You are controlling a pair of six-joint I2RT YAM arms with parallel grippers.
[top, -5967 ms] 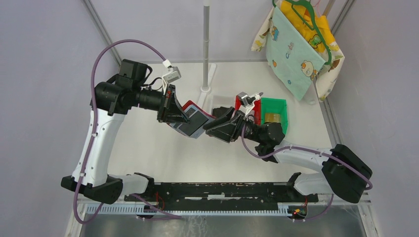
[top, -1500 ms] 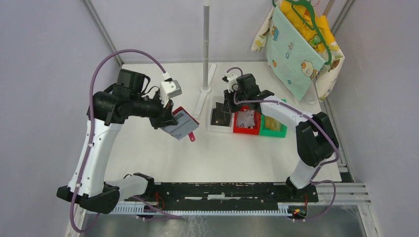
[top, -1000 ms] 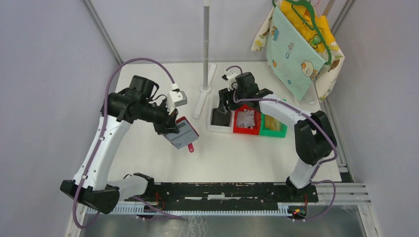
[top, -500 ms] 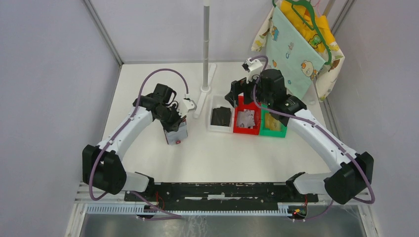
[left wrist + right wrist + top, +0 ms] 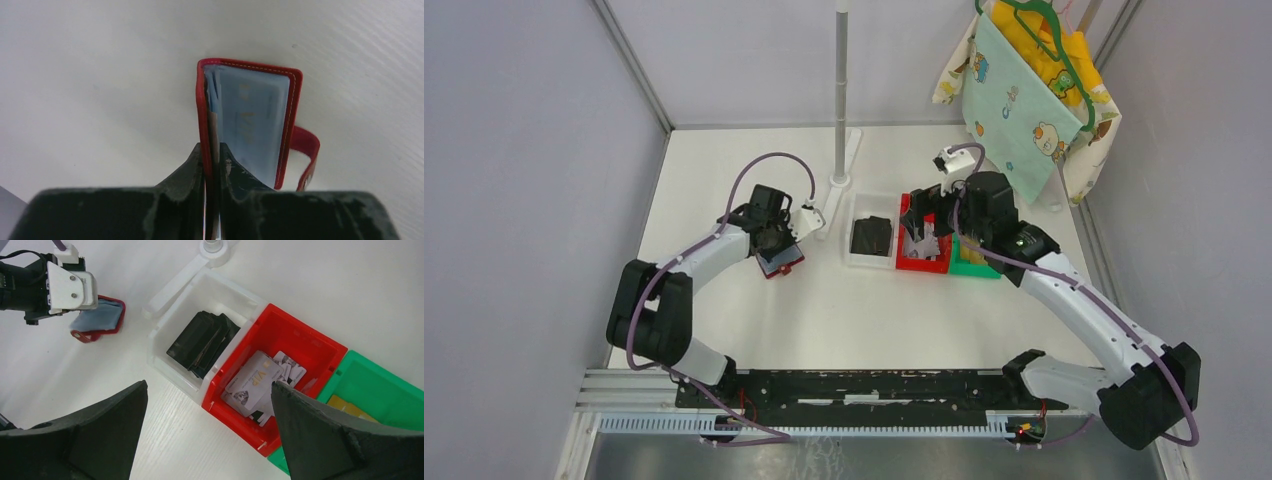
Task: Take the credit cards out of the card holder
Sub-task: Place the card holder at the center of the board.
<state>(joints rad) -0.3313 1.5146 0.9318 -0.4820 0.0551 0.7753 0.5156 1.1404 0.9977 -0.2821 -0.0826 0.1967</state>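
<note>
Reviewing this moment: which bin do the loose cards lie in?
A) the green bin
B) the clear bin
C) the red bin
C: the right wrist view shows the cards lying inside the red bin, while the clear bin holds only a black item and the green bin holds something yellow.

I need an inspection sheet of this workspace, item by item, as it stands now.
Surface: white table, no stains seen.
Job's things: red card holder clamped in left gripper near the table; several credit cards lie in red bin.
Clutter: black folded item in clear bin; yellow thing in green bin.
Grippers: left shut on card holder; right gripper open above red bin.
Cables: purple cables loop along both arms.
Surroundings: upright pole, patterned cloth hanging far right, grey walls.
</note>
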